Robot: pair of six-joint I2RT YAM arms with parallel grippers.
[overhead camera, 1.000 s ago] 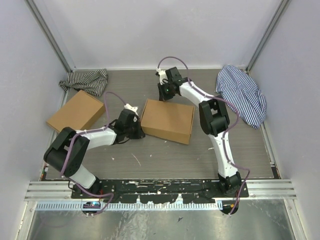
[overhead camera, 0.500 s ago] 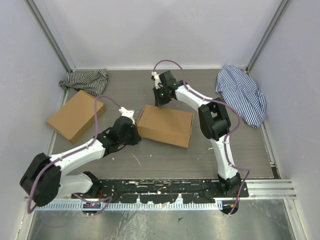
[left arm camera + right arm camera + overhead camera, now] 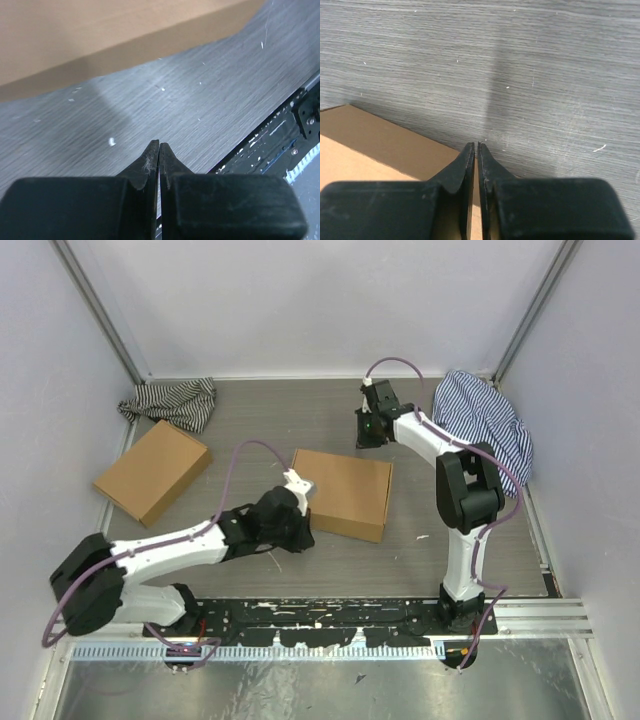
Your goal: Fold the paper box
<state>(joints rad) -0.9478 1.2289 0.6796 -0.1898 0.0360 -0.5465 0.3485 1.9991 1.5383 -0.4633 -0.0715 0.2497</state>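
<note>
Paper box (image 3: pixel 342 492) closed, contents hidden.

Table (image 3: pixel 300 435): paper box (image 3: pixel 345 492), 2nd box (image 3: pixel 150 472), prob. 2 cloths (image 3: pixel 170 400) (image 3: pixel 485 430).

The paper box (image 3: pixel 345 490) was a plain brown cardboard mailer, closed into a shallow rectangle. It lay flat and slightly skewed on the tabletop (image 3: pixel 270 420), well right of the second brown box (image 3: pixel 152 472).
</note>
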